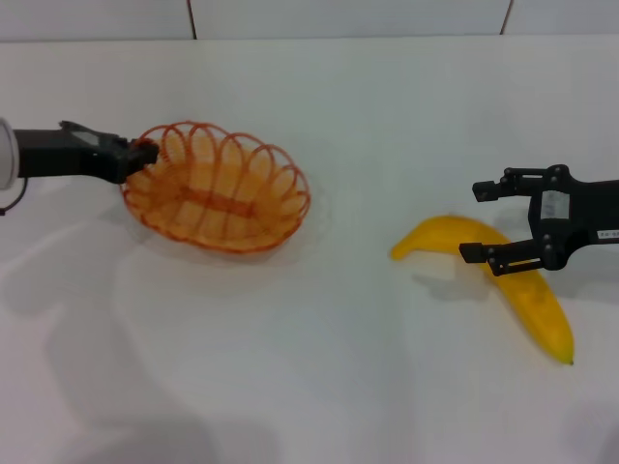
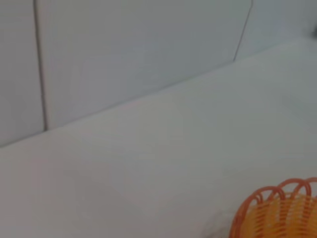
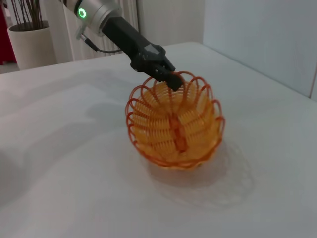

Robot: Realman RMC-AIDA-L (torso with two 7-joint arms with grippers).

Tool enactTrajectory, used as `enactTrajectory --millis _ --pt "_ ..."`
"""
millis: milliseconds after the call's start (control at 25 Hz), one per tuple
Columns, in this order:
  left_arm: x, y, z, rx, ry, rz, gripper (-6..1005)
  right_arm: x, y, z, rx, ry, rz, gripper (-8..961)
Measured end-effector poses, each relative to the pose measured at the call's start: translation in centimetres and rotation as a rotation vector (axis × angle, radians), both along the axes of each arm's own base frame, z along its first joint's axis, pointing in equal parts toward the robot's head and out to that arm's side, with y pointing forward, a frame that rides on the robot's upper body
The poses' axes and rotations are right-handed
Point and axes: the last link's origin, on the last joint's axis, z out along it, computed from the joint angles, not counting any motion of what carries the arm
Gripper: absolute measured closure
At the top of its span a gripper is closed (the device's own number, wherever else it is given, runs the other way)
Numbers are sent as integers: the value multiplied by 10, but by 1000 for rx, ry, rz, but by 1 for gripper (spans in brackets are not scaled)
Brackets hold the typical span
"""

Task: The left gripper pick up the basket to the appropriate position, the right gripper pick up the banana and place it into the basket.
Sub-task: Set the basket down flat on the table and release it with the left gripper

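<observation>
The orange wire basket (image 1: 221, 191) is at the left of the white table and is empty. My left gripper (image 1: 141, 155) is shut on its left rim. The right wrist view shows the left gripper (image 3: 170, 78) pinching the rim, with the basket (image 3: 174, 130) tilted and a shadow under it. A bit of the basket rim (image 2: 278, 209) shows in the left wrist view. The yellow banana (image 1: 534, 302) lies on the table at the right. My right gripper (image 1: 472, 220) is open above the table, one finger over the banana and the other beyond it.
The white table (image 1: 319, 367) runs back to a tiled wall (image 1: 348, 17). A potted plant (image 3: 27, 42) stands beyond the table in the right wrist view. Bare table (image 1: 358, 222) lies between the basket and the banana.
</observation>
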Motion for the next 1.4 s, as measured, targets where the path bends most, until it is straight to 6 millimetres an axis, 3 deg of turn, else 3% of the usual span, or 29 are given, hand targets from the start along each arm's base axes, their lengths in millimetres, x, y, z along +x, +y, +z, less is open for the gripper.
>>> enactTrajectory --millis 600,1400 --pt "-11 -3 -28 30 -95 61 926 -3 2 -1 -6 2 0 121" --pt "-13 -7 -38 38 -144 75 927 -2 2 -2 -13 -6 1 127"
